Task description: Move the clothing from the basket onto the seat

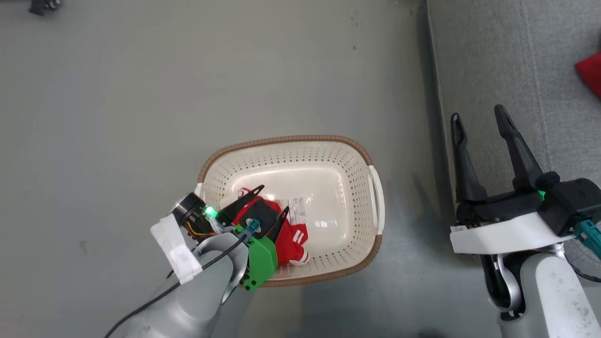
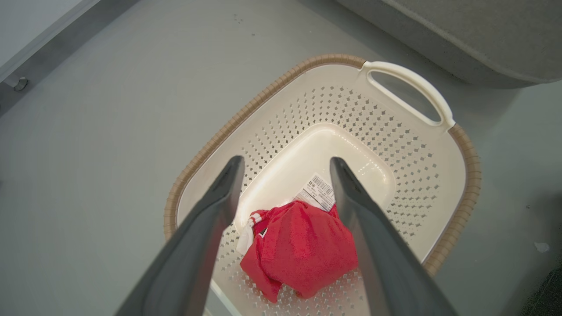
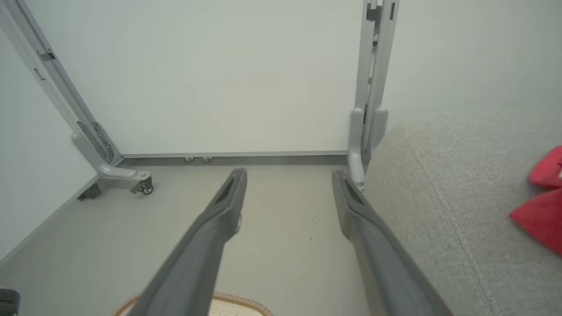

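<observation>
Hovering over the basket's near-left corner, the left gripper holds its fingers spread above the clothing, a crumpled red bundle on the basket floor. It looks soft, light and limp; pinching its bunched top should lift it whole. Right of the basket, the right gripper waits, fingers apart, over the seat edge.

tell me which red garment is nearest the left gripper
The bundled red garment in the basket, below the left gripper; the other garment lies on the seat.
</observation>
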